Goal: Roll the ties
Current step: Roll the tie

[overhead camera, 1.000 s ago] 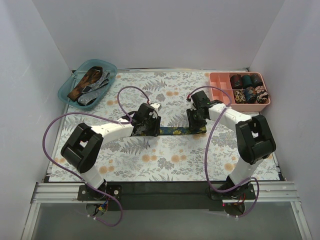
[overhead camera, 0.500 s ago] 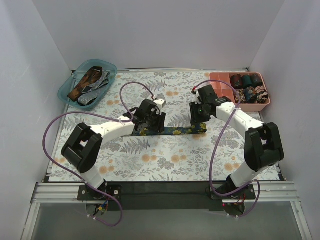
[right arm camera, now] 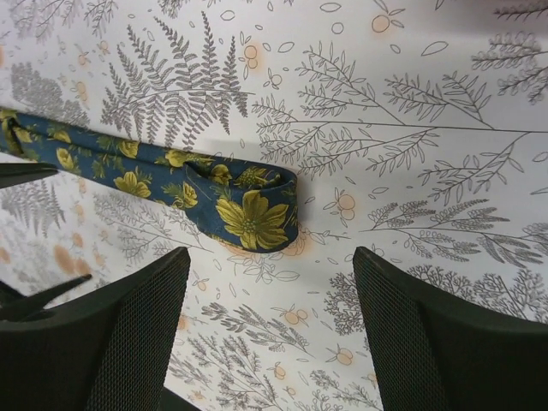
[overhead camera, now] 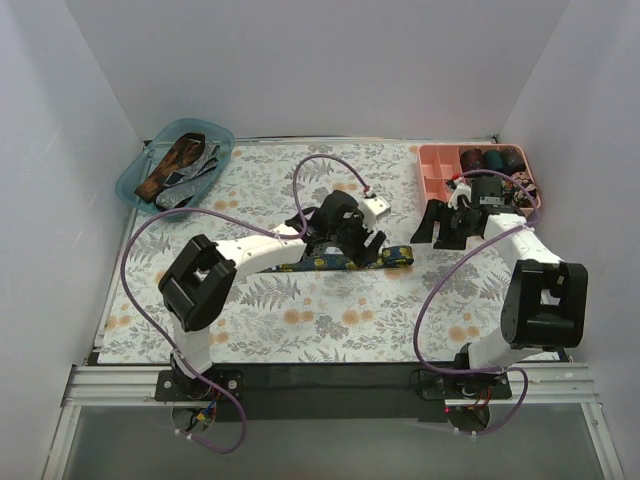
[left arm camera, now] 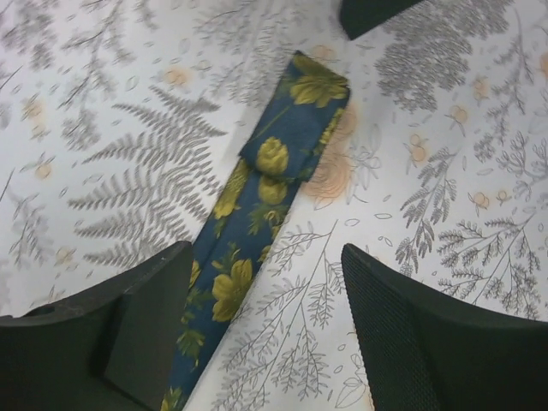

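Lying flat on the fern-print surface [overhead camera: 300, 320], the navy tie [left arm camera: 257, 197] showed one end folded back over itself. The left fingers [left arm camera: 137, 325] were spread wide with the tie running between them, gripping nothing. The right fingers [right arm camera: 428, 342], also wide and empty, hovered near the folded end.

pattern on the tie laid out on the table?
The tie is navy with yellow flowers, best seen in the left wrist view.

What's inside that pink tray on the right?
Dark rolled fabric ties sit in the pink plastic tray's right compartments. The right arm hides part of the front row.
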`<state>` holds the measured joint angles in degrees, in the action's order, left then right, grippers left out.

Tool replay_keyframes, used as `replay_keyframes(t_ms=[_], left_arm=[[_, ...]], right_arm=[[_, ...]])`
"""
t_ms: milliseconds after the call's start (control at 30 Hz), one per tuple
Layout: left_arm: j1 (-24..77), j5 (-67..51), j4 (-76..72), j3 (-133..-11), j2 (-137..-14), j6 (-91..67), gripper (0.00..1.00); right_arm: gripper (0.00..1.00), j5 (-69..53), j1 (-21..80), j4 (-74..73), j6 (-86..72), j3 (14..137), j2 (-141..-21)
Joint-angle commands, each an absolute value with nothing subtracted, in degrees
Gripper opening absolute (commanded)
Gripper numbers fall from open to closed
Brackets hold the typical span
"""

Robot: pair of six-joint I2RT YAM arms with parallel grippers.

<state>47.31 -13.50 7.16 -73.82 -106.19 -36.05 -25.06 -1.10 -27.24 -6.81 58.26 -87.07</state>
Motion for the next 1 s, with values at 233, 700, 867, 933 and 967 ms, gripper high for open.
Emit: replay_keyframes(t_ms=[233, 700, 867, 933, 967], left_arm=[[49.7, -22.1, 1.5, -79.7, -114.2, -14.8, 0.75], [49.7, -27.9, 1.6, -88.9, -125.0, -8.7, 0.77], [49.7, -28.4, 2.1, -91.1, -127.3, -8.8, 0.72], [49.7, -28.6, 2.5, -91.8, -128.1, -8.8, 0.64], [49.8, -28.7, 2.8, -92.1, -128.4, -8.4, 0.62]], right_arm=[[0.72, -35.2, -3.3, -21.2, -6.1, 54.7, -89.7], [0.84, -30.3, -3.9, -19.1, -10.9, 50.7, -86.8], [0.83, -30.5, -4.3, -18.6, -11.1, 50.2, -86.5], [0.83, -31.3, -4.5, -18.4, -10.8, 50.0, -86.8], [0.83, -31.5, -4.5, -17.8, -10.8, 49.8, -86.9]])
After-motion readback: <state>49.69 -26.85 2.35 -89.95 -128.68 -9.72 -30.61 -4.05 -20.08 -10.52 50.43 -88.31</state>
